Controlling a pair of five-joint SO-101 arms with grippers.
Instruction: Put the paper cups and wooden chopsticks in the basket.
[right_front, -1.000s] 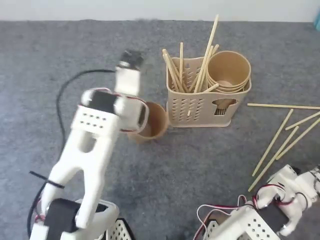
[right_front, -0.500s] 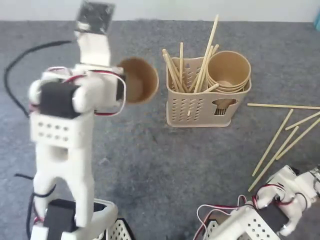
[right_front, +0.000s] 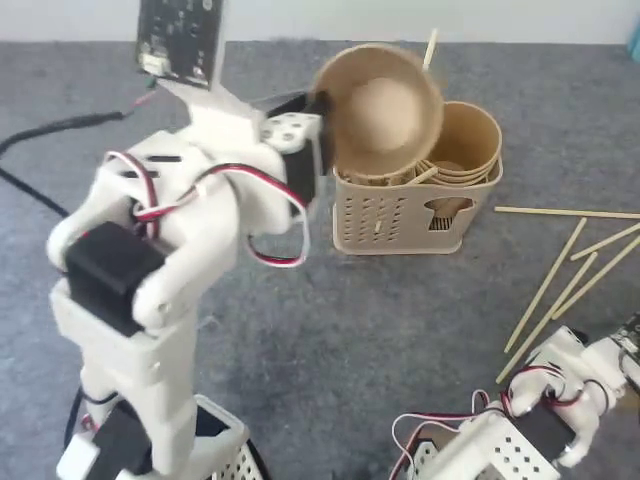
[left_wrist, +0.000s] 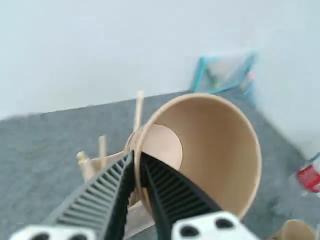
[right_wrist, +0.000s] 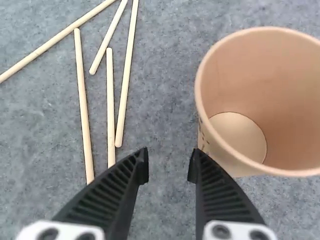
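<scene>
Grey carpet (right_front: 350, 320) everywhere. My left gripper (left_wrist: 137, 161) is pinching a paper cup (right_front: 385, 105) by its rim, tipped over the basket (right_front: 400, 215). My right gripper (right_wrist: 167, 165) hangs open between loose chopsticks (right_wrist: 82, 100) and a second cup (right_wrist: 255, 100).

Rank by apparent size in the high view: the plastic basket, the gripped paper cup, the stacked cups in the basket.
1. Beige perforated plastic basket, partly covered.
2. Brown paper cup in the left gripper; held high, nearer the camera, so it looks inflated.
3. Stacked brown paper cups.
</scene>
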